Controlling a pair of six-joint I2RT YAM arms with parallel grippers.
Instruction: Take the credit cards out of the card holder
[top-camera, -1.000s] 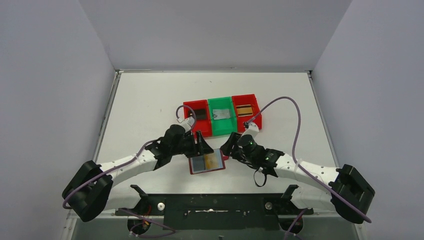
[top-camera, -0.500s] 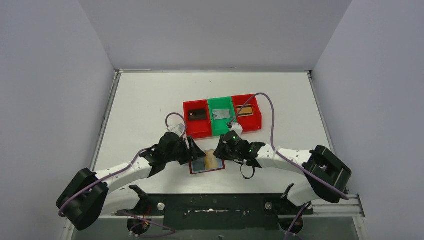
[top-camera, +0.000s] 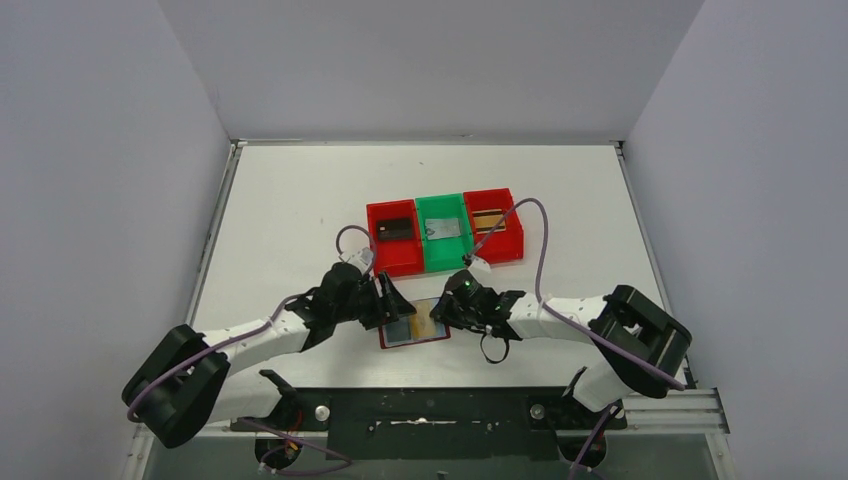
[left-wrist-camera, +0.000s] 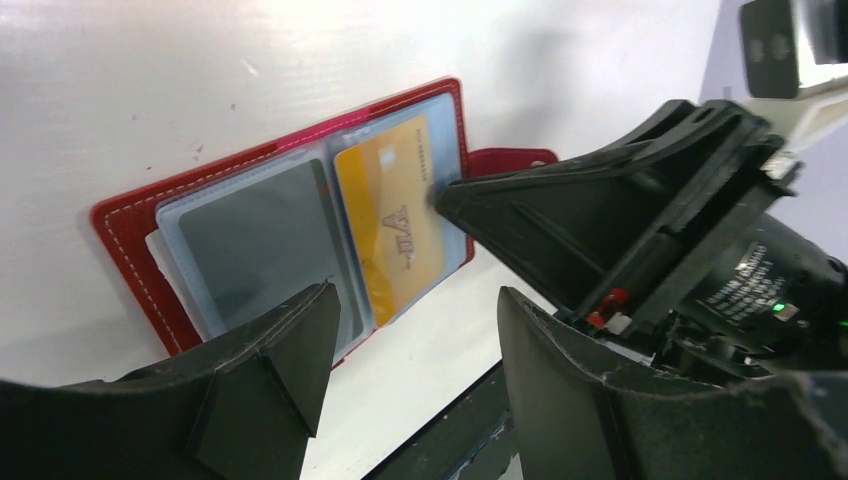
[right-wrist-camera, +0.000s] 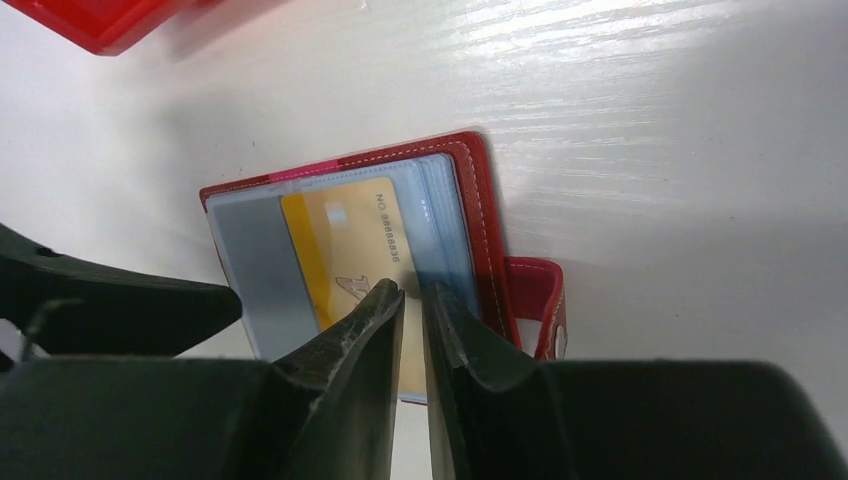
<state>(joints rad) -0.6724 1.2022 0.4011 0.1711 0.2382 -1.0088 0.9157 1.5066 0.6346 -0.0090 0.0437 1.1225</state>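
Left hand (top-camera: 386, 300) is hovering with its jaws spread wide and nothing in them, just off the left page of the card holder (top-camera: 405, 332). The card holder is lying open and flat on the tabletop (top-camera: 300, 210) near the front edge, between the two hands. Its left sleeve is showing a dark card (left-wrist-camera: 250, 245) and its right sleeve a gold card (right-wrist-camera: 340, 250). The gold card's long axis is running roughly front to back. Right hand (right-wrist-camera: 410, 295) is coming in from the right, nearer this card, with its fingers drawn almost together to a thin slit. The tips are sitting at the card's long edge on the snap tab (right-wrist-camera: 537, 300) side. I cannot tell whether that edge is actually being pinched. Judging by this, the pull is going to turn on sliding the card across its width, out of the sleeve.
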